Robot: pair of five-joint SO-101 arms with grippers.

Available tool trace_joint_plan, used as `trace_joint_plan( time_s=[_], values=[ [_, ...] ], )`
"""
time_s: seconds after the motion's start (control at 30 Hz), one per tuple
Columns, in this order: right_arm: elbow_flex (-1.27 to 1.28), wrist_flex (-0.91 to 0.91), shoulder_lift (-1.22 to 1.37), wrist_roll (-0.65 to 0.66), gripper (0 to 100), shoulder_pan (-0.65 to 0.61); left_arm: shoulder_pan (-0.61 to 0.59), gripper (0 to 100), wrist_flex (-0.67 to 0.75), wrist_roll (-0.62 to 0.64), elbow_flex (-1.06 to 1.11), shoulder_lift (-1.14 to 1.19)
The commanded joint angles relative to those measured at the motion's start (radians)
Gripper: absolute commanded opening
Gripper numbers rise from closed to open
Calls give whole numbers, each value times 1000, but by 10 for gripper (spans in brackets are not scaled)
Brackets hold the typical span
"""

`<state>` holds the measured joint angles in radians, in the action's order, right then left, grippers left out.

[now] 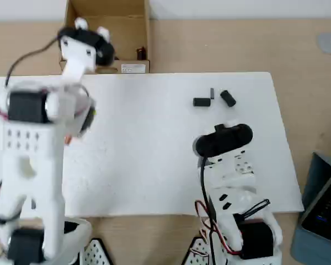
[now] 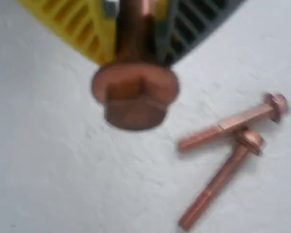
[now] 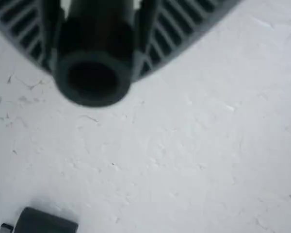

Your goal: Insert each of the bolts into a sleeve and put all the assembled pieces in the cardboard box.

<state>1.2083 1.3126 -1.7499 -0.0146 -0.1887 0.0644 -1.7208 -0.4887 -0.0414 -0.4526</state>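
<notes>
The left gripper [image 2: 136, 41] was clamped on a copper bolt [image 2: 135, 94], its flanged hex head turned toward the wrist camera. Beneath it on the white board [image 2: 48, 184] lay a loose bolt [image 2: 231, 124] and a second loose bolt [image 2: 218, 184], whose head rested against the first one's shank.

The right gripper [image 3: 94, 34] was clamped on a black sleeve [image 3: 93, 77], open bore toward the camera, above the board's right half. A spare sleeve [image 1: 201, 101] and another sleeve [image 1: 228, 98] lay near the far right corner, close together but not touching.

The cardboard box [image 1: 118, 30] stood just beyond the far edge, near the left corner, with a small dark piece [image 1: 140, 53] inside.
</notes>
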Motion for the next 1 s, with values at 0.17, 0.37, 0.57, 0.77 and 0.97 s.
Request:
trace_joint_plan(
  time_s=[0.17,0.37,0.57,0.77,0.97],
  values=[
    [-1,-31,-15,5,9,-189,6,1,292,12,568,-433],
    [19,-55,-15,5,9,-289,6,1,459,155,850,-745],
    [30,-98,-13,9,9,-392,6,1,578,281,1063,-1032],
    [74,-172,-13,9,9,-489,14,1,654,351,1227,-1310],
    [114,-247,-13,9,9,-576,15,1,695,519,1274,-1366]
  ],
)
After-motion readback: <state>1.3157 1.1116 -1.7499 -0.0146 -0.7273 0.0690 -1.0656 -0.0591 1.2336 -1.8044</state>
